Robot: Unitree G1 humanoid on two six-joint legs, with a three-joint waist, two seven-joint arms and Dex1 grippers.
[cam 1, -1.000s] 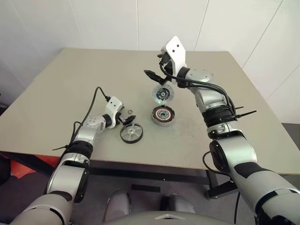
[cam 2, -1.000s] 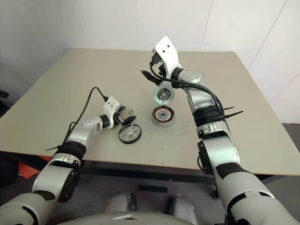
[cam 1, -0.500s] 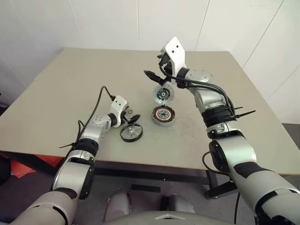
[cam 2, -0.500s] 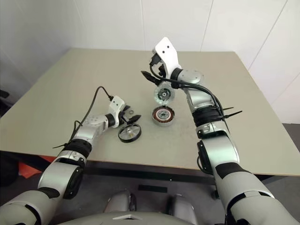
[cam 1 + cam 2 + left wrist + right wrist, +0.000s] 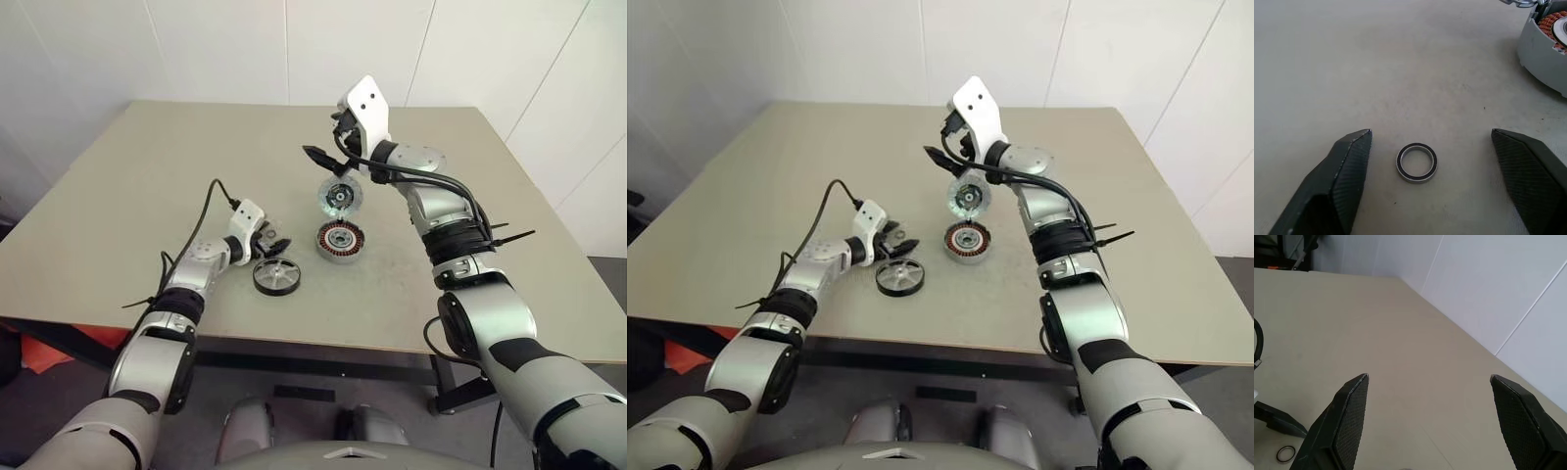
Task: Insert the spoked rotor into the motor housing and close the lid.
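Bright, even light; soft shadows

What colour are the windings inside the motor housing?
Copper-orange, ringing a silver centre in the motor housing; the left wrist view shows them closest, at its edge.

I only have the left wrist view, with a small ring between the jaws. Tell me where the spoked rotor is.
Observer: The spoked rotor lies flat on the table, just on the robot's side of the left gripper, outside its jaws.
Operator: Now give me the lid.
Observer: The lid stands tilted just beyond the motor housing, inner face toward the robot.
Operator: Report the right gripper.
Observer: The right gripper hangs above the lid, jaws open and empty.
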